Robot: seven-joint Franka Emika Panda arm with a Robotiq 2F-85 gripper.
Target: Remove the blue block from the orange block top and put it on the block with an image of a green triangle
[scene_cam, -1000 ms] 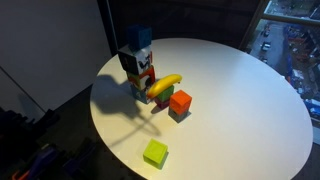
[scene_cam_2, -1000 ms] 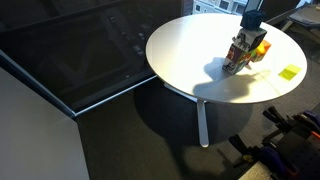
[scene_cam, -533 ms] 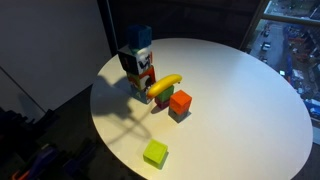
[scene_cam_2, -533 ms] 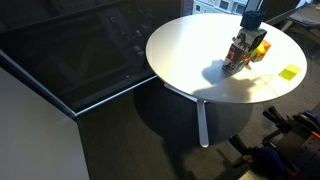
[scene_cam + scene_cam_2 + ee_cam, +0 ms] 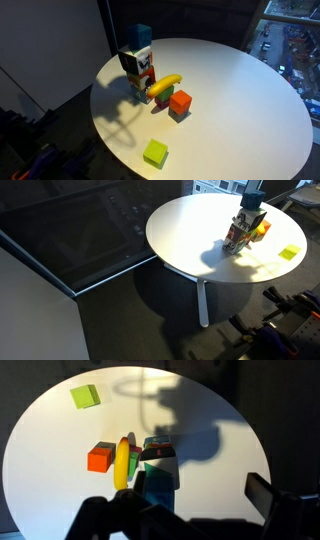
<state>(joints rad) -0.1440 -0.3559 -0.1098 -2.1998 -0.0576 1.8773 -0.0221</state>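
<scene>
While the gripper (image 5: 180,525) is showing only as a dark shape in the wrist view, we are failing to tell how far it is parted or whether it is holding anything. In an exterior view, the blue block (image 5: 141,37) is sitting atop a block stack (image 5: 139,68) just left of the banana (image 5: 165,85), and the orange block (image 5: 180,101) is lying just right of it.

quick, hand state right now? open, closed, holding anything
hand: open, not holding anything, it shows only as a dark silhouette at the wrist view's bottom edge
</scene>
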